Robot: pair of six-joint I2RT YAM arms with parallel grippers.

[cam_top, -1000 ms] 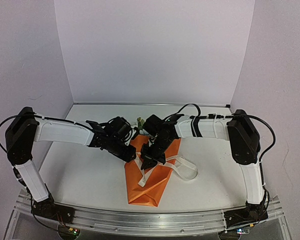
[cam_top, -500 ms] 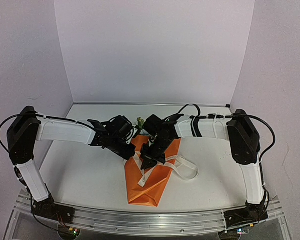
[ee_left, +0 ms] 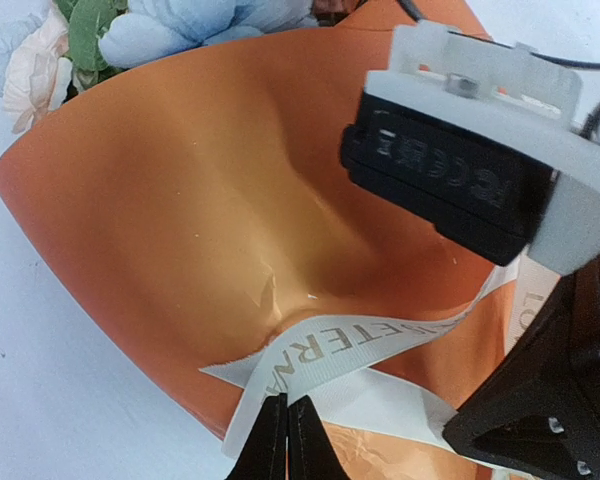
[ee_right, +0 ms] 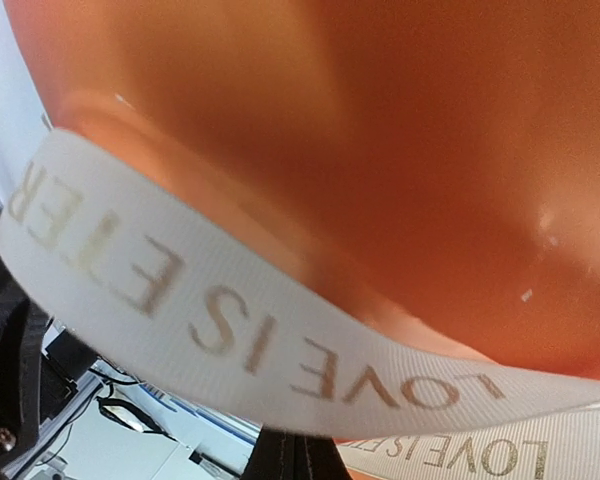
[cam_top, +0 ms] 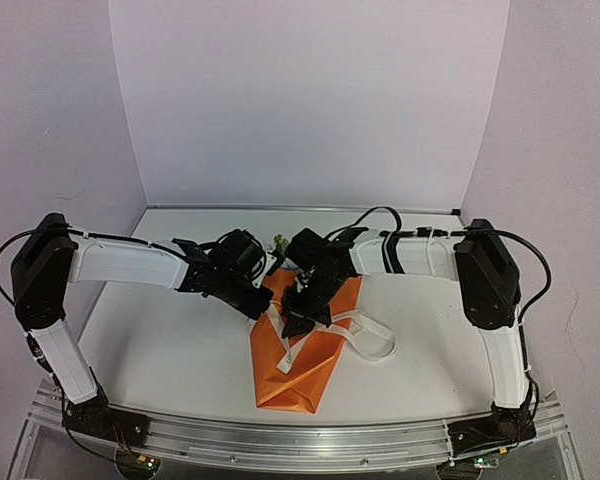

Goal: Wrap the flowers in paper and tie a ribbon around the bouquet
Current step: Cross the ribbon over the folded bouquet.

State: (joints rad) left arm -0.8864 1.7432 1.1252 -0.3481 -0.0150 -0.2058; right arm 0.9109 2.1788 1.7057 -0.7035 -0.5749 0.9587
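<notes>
The left pincer [ee_left: 287, 412] has just pressed together on the ribbon [ee_left: 325, 345] crossing the orange bouquet [cam_top: 302, 362] at frame centre. The right pincer [ee_right: 292, 448] stays pinched on it, so knotting can probably begin.

We look down over the whole table [cam_top: 180, 350] from high behind its near edge. Our left wrist camera sits close beside the bouquet [ee_left: 180, 220], the right one closer still against the ribbon [ee_right: 230, 330]; all three views share both.

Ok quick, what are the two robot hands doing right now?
Left gripper: closed, pinching the ribbon.
Right gripper: closed on the ribbon too.
</notes>
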